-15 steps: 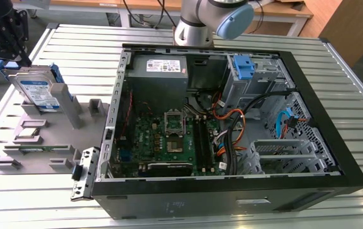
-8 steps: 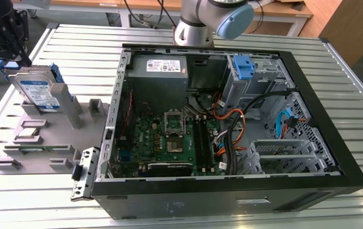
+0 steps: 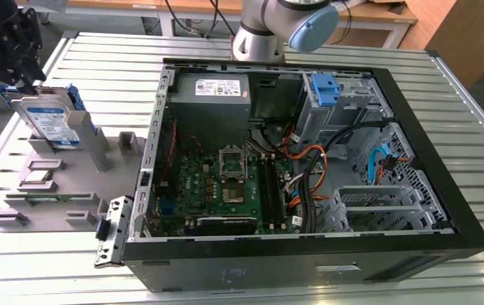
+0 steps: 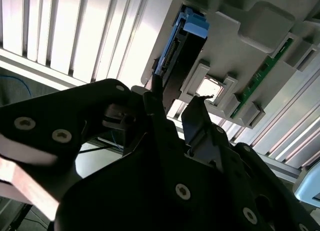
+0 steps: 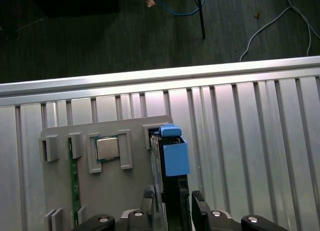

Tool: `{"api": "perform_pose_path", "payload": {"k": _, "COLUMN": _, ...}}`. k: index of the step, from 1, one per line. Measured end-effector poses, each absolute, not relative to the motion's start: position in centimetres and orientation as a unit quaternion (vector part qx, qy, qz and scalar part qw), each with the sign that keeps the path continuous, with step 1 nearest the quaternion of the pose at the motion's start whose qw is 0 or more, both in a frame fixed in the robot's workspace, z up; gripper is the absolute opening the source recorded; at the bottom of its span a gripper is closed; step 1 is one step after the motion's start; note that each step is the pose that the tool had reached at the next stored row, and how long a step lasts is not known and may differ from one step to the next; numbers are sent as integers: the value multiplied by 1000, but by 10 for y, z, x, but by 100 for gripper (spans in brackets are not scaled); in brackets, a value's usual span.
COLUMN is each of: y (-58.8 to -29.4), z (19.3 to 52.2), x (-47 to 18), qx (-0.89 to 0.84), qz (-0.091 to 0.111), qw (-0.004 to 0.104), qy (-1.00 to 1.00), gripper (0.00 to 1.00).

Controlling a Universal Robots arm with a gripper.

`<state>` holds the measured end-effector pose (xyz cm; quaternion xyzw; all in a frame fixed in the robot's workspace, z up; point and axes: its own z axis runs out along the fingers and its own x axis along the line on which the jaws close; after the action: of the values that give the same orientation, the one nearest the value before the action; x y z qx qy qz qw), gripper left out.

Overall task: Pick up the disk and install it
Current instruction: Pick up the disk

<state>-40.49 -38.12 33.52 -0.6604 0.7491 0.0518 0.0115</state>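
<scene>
The disk [image 3: 48,122] isn't in the PC. It's parked on edge in a slot of the grey holder tray [image 3: 72,187], off at the exterior view's left. It stands upright with the white-and-blue label face turned toward that camera. The blue side rails run up and down its edges, so the long axis looks vertical. In the second wrist view the disk [image 4: 176,51] shows what looks like its connector end, pointing up at the hand.

The hand [image 3: 11,57] hangs just above and behind the disk in the exterior view. In the first wrist view the hand [image 5: 172,196] has its two fingers [image 5: 149,197] spread apart, one on each side of the disk [image 5: 172,158]. They aren't gripping anything, and I can't tell if either finger touches the drive. The second wrist view shows the hand [image 4: 176,91] the same way, with its dark fingers parted over the top edge.

The holder tray [image 5: 131,191] also carries a CPU [image 5: 107,147] in its own pocket right beside the disk, plus a green RAM stick [image 5: 74,183] a bit further along. Both the CPU [image 4: 207,88] and the RAM stick [image 4: 265,73] show in the second wrist view too.

The tray sits on a slatted metal surface [image 3: 114,57]. Next to it, toward the exterior view's right, is the open computer case [image 3: 447,184], lying on its side. Inside are the motherboard [image 3: 224,184], a grey power supply [image 3: 210,95] and a bare blue bracket [image 3: 325,89] up by the drive cage. The arm [image 3: 276,25] has its base behind the case.
</scene>
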Motion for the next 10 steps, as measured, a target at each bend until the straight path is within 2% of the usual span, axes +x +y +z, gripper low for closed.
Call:
{"api": "perform_pose_path", "payload": {"k": 1, "y": -381, "z": 335, "x": -405, "qx": -660, "qz": 52, "qw": 11, "qy": 749, "gripper": 41}}
{"api": "perform_pose_path", "payload": {"k": 2, "y": -381, "z": 335, "x": -405, "qx": -660, "qz": 52, "qw": 12, "qy": 749, "gripper": 47}}
{"api": "perform_pose_path", "payload": {"k": 10, "y": -381, "z": 329, "x": -405, "qx": -660, "qz": 52, "qw": 12, "qy": 749, "gripper": 47}}
